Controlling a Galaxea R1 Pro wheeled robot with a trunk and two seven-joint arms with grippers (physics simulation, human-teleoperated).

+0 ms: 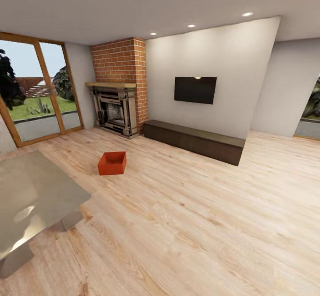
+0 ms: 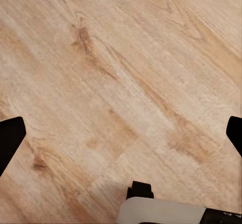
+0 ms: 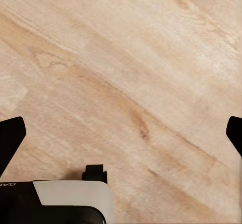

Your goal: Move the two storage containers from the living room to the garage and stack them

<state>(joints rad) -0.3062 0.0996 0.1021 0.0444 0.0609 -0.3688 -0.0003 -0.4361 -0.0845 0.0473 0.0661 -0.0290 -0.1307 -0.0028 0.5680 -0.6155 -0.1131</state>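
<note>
One red-orange storage container sits open-topped on the living room's light wood plank flooring, left of centre in the head view, in front of the brick fireplace. My left gripper is open over bare planks, its black fingertips spread wide with nothing between them. My right gripper is open in the same way above the wood, both fingertips showing at the frame's edges. Both grippers are far from the container.
A grey low table stands close at the left. A brick fireplace, a dark long bench under a wall TV, and glass doors line the far walls. Wide open planks lie ahead and right.
</note>
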